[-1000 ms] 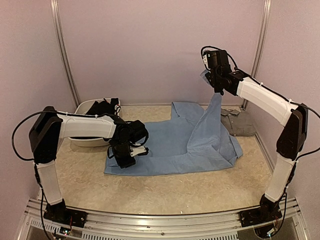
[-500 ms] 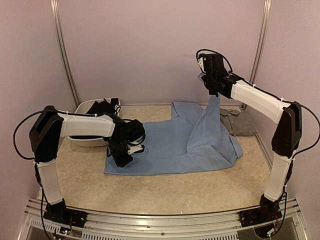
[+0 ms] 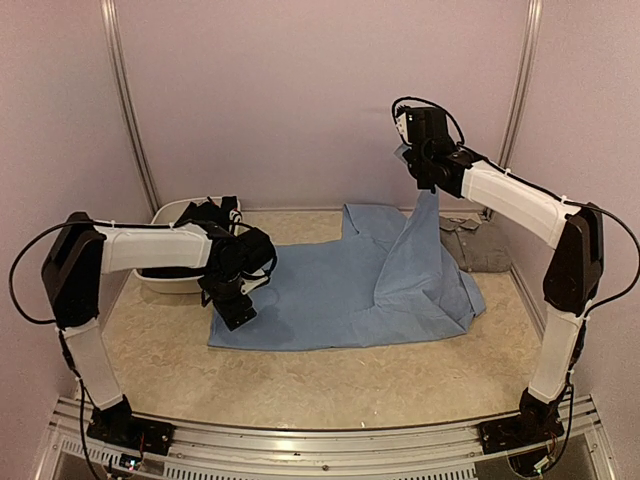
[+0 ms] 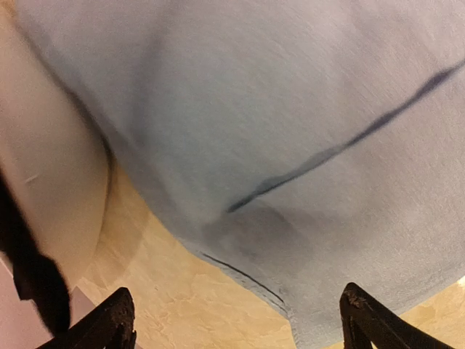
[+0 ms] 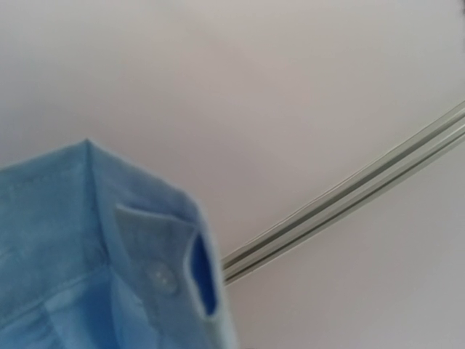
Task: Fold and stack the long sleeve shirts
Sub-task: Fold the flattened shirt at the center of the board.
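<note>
Nearest the arm bases, a broad strip of bare table [image 3: 350, 385] lay open across its full width, free on both sides.

Beyond it the light blue shirt [image 3: 340, 290] lay spread mid-table, its near hem roughly parallel to the table's near edge.

The left pincer [image 3: 235, 312] hung low over the shirt's near-left corner, pointing down. The left wrist view showed this pincer [image 4: 238, 323] with fingers spread wide and nothing between them. That view, blurred, also showed the shirt [image 4: 290, 131] with its hem corner and a dark crease line, which the top view did not resolve.

The white tub [image 3: 165, 283] stood just beside the shirt's left edge. The wrist view had its wall [image 4: 51, 182] close by. The black shirt [image 3: 205, 215] was heaped in the tub and draped over its rim.

At far right, the grey shirt [image 3: 478, 245] lay folded against the blue shirt's right side; actual contact could not be told. Little room was left there before the side wall.

The right pincer [image 3: 430, 185] stood high near the back wall [image 3: 320, 100], clamped on a sleeve end that rose taut from the shirt body. The right wrist view showed only the cuff [image 5: 65, 247], button and placket slit, against the wall and a metal post [image 5: 349, 211]. Its own fingers were out of frame.
</note>
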`<state>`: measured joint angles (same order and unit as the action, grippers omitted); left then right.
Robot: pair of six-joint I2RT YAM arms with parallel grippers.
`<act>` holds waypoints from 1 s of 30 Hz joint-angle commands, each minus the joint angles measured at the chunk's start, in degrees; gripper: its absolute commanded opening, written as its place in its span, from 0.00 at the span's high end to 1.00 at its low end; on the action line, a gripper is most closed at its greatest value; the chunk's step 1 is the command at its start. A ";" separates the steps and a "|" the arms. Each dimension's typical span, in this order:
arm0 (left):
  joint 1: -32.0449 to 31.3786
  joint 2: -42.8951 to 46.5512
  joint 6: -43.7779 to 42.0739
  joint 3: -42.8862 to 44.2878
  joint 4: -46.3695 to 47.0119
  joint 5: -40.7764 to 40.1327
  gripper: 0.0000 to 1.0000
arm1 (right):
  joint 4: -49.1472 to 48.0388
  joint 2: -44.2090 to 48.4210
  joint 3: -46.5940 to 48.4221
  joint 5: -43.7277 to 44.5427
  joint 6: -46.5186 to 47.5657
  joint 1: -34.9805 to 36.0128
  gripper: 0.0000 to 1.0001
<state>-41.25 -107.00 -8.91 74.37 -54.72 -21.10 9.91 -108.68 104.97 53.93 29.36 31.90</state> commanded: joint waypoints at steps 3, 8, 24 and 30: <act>0.67 10.88 3.97 1.25 8.54 -9.89 0.01 | -2.27 1.69 -1.79 0.26 -0.10 1.36 1.00; -4.14 11.50 4.13 5.32 16.75 -1.04 0.01 | -4.94 1.89 -1.55 1.73 2.81 2.33 1.00; -11.83 -8.38 6.62 7.55 32.62 19.86 0.03 | -19.38 -3.66 2.61 6.98 20.39 4.27 1.00; -11.83 -11.56 7.18 5.24 33.43 18.51 0.04 | -26.89 -6.34 3.81 8.09 30.53 5.54 1.00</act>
<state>-53.19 -117.36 -2.76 81.41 -23.73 -3.01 -8.78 -113.01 106.63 60.16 51.31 36.05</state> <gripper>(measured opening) 0.963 0.005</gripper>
